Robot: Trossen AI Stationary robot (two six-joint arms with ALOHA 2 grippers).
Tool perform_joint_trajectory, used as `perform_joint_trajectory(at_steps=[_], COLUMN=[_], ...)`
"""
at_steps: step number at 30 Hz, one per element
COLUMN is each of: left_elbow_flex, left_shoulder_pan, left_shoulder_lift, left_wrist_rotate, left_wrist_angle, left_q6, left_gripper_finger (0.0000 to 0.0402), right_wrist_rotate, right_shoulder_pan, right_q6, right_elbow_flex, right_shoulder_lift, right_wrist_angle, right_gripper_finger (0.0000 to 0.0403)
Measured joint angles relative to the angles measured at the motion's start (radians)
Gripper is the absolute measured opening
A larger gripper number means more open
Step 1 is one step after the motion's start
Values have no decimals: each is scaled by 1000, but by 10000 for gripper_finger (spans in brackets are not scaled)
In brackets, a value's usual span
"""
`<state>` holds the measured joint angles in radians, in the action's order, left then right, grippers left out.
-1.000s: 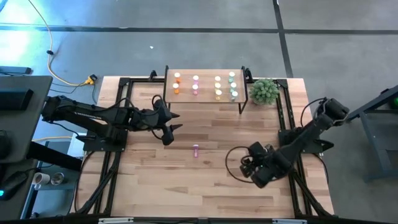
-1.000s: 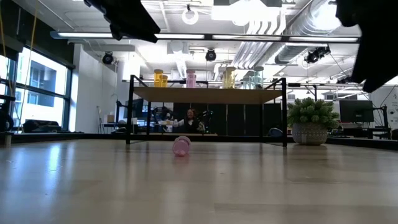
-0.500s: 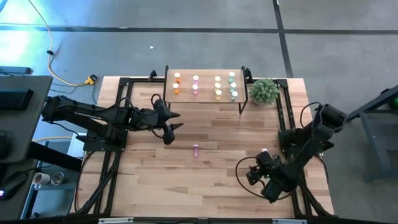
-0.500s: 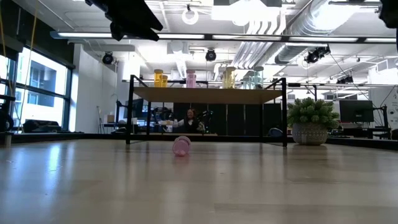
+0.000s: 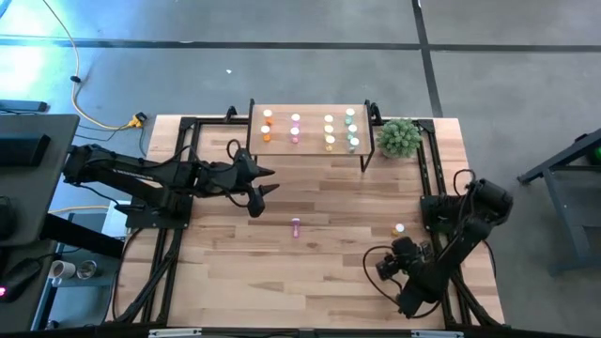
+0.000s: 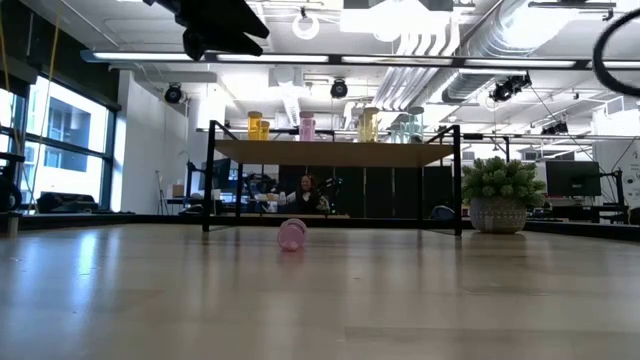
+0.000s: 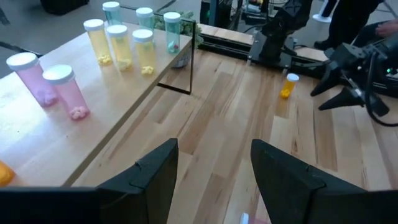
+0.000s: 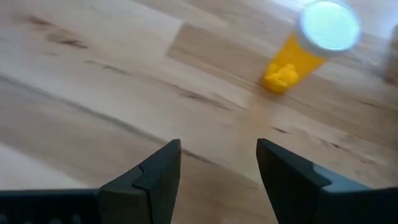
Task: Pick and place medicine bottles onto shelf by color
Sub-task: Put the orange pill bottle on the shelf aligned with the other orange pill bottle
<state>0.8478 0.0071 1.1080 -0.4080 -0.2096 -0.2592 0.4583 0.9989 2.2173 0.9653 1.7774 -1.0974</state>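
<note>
The light-wood shelf (image 5: 310,131) stands at the table's far edge and carries upright orange (image 5: 267,127), pink (image 7: 59,90), yellow (image 7: 118,43) and green (image 7: 168,31) medicine bottles in rows. A pink bottle (image 5: 296,225) lies on its side at mid-table, also in the low view (image 6: 291,234). An orange bottle (image 5: 399,229) stands upright near the right rail (image 8: 314,46). My right gripper (image 5: 394,255) hovers open just short of it, on its near side, pointing steeply down. My left gripper (image 5: 263,183) waits open, high above the table left of centre.
A small potted plant (image 5: 399,138) stands right of the shelf. Black frame rails (image 5: 434,188) run along both table sides. Bare wood spreads between the shelf and the near edge. A person sits in the room far behind the table (image 6: 305,190).
My right arm has swung toward the table's near edge and sunk, with its wrist rolling. The orange bottle, covered by the arm a second ago, now shows standing beside it. The gap between the fingers looks unchanged.
</note>
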Motion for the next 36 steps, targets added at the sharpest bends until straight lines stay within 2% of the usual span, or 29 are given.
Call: perform_joint_trajectory(at_steps=[5,14,36], left_elbow_flex=[0,0,0], left_shoulder_pan=[-1,-1,-1], left_shoulder_lift=[7,6,6], left_wrist_rotate=[0,0,0], left_wrist_angle=[-2,-2,-2], left_q6=[0,0,19], left_gripper_finger=[193,193,193], right_wrist_rotate=[0,1,22], right_shoulder_pan=[27,36,-61], right_q6=[92,86,70], right_elbow_flex=[0,1,1], right_shoulder_lift=[69,172,193], right_wrist_angle=[-47,-110,-214], right_gripper_finger=[201,201,201])
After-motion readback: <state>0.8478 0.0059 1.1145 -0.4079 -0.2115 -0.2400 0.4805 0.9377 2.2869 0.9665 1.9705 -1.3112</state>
